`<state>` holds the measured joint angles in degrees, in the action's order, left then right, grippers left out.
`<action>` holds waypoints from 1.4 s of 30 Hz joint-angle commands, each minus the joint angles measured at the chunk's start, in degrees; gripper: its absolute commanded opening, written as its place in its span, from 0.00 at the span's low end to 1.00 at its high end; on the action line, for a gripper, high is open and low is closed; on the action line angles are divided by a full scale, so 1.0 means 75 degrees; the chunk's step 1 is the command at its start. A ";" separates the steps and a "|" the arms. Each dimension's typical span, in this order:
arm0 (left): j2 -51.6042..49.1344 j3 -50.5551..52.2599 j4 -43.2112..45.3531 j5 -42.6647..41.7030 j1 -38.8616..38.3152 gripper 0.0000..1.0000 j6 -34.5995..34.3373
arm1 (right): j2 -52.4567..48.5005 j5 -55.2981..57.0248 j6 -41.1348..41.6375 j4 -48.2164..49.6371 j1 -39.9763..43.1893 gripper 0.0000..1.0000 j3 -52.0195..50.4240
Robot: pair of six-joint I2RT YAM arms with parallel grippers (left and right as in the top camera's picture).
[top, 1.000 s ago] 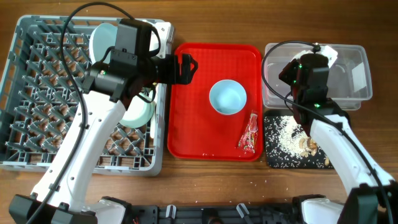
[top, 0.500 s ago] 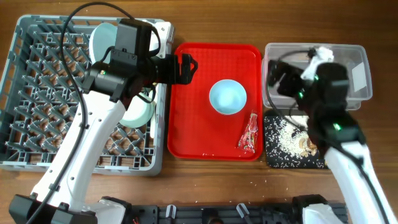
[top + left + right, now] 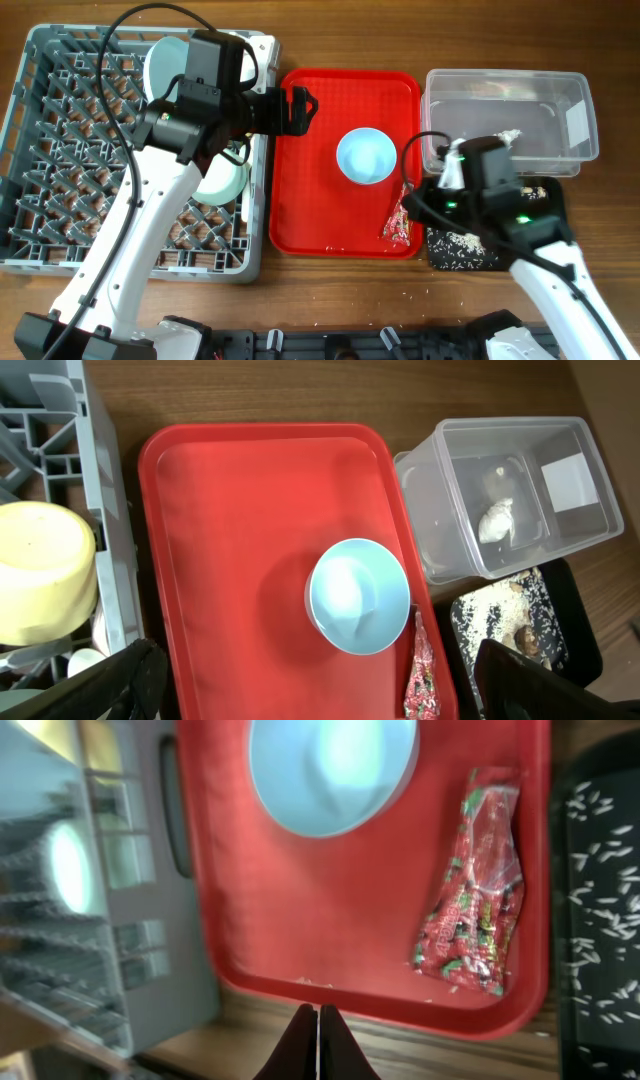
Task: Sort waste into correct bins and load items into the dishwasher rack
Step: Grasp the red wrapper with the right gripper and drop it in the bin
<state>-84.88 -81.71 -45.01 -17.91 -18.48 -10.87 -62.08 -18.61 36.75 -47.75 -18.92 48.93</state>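
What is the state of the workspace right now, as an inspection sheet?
Surface: wooden table.
Job's things: pale blue bowl and red wrapper on the red tray; tissue in the clear tub; rice scraps in the black tray; yellow cup in the rack.
Clutter: a few grains on the red tray's front edge.
Grippers: left gripper open, above the tray's rack-side edge; right gripper shut, above the red tray's right side, near the wrapper.
Cables: black cable arching over the left arm.
Surroundings: nothing seen.
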 commanded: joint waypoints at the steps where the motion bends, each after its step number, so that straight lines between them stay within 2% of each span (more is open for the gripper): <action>1: 0.0003 -0.0006 0.0017 -0.0064 -0.0006 1.00 -0.0067 | -0.0784 0.2244 0.1402 0.0181 -0.1550 0.05 0.0061; 3: 0.0003 -0.0006 0.0017 -0.0064 -0.0006 1.00 -0.0067 | -0.1562 0.3174 0.1865 0.0309 -0.2369 0.09 0.0061; 6: 0.0003 -0.0006 0.0020 -0.0064 -0.0006 1.00 -0.0067 | -0.2917 0.3710 0.2028 0.0723 -0.2748 0.19 0.0061; 9: 0.0003 -0.0006 0.0020 -0.0064 -0.0006 1.00 -0.0067 | -0.3969 0.3646 0.2308 0.1070 -0.2751 0.18 0.0067; 10: 0.0003 -0.0006 0.0017 -0.0064 -0.0006 1.00 -0.0067 | -0.4039 0.3620 0.2291 0.1064 -0.2748 0.15 0.0087; 15: 0.0003 -0.0006 0.0017 -0.0064 -0.0006 1.00 -0.0067 | -0.3325 0.4118 0.1696 0.1017 -0.2748 0.17 0.0361; 16: 0.0003 -0.0006 0.0020 -0.0064 -0.0006 1.00 -0.0067 | -0.3281 0.4409 0.1693 0.0991 -0.2739 0.24 0.0364; 17: 0.0003 -0.0006 0.0020 -0.0064 -0.0006 1.00 -0.0067 | -0.3276 0.4809 0.1696 0.0886 -0.2707 0.35 0.0364; 18: 0.0003 -0.0006 0.0017 -0.0064 -0.0006 1.00 -0.0067 | -0.3293 0.5094 0.1699 0.0755 -0.2667 0.38 0.0361; 21: 0.0003 -0.0009 0.0020 -0.0064 -0.0006 1.00 -0.0067 | -0.3328 0.5630 0.1734 0.0828 -0.2629 0.31 0.0137; 34: 0.0003 -0.0006 0.0020 -0.0064 -0.0006 1.00 -0.0067 | -0.4919 0.5904 0.1923 0.1547 -0.2565 0.30 0.0058; 37: 0.0003 -0.0006 0.0020 -0.0064 -0.0006 1.00 -0.0067 | -0.5164 0.5898 0.1918 0.1679 -0.2562 0.22 0.0058; 38: 0.0003 -0.0006 0.0020 -0.0064 -0.0006 1.00 -0.0067 | -0.5179 0.5884 0.1900 0.1673 -0.2562 0.16 0.0058; 39: 0.0003 -0.0006 0.0017 -0.0064 -0.0006 1.00 -0.0067 | -0.5179 0.5785 0.1900 0.1664 -0.2562 0.04 0.0061; 42: 0.0003 -0.0006 0.0020 -0.0064 -0.0006 1.00 -0.0067 | -0.4806 0.5727 0.1894 0.1107 -0.2562 0.04 0.0353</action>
<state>-84.88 -81.71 -45.01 -17.93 -18.48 -10.87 -99.13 25.56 50.94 -36.47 -38.41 50.00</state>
